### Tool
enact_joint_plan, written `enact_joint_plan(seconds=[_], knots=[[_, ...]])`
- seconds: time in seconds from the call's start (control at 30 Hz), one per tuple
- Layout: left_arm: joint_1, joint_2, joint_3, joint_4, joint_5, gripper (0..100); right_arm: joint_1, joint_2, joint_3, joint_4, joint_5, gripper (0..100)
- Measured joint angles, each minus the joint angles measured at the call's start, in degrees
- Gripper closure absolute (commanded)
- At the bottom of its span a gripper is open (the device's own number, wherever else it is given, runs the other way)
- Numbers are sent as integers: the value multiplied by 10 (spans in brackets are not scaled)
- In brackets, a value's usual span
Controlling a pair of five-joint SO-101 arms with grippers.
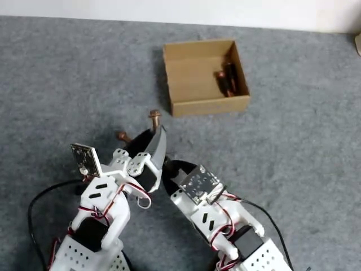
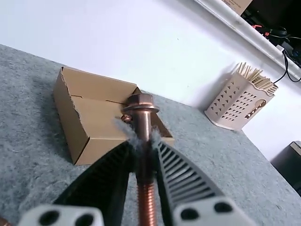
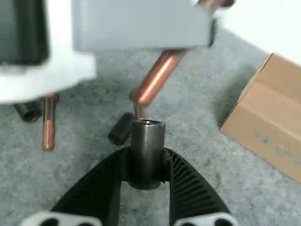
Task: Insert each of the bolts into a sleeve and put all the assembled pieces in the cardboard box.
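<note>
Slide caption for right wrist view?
Right gripper clamps a dark sleeve, tip of a copper bolt close to its open mouth.

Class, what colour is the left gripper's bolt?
Copper; the bolt shows best in the left wrist view.

3 bolts outside the box: gripped bolt (image 2: pixel 143 141) & 2 lying bolts (image 3: pixel 47 125). 3 sleeves: gripped sleeve (image 3: pixel 147 150), near sleeve (image 3: pixel 121 128), far sleeve (image 3: pixel 27 112). 1 cardboard box (image 1: pixel 194 70) w/ approx. 2 assembled pieces (image 1: pixel 225 80); 1 stick holder (image 2: pixel 240 101).
</note>
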Motion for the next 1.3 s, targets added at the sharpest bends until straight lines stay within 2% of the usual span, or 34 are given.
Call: enact_joint_plan(seconds=[0.73,0.97,1.3], knots=[[1,0,0,0,0,996,-5,-1,-5,4,1,994],[1,0,0,0,0,996,-5,-1,-62,91,1,994],[24,0,18,0,1,996,-5,-1,-81,98,1,994]])
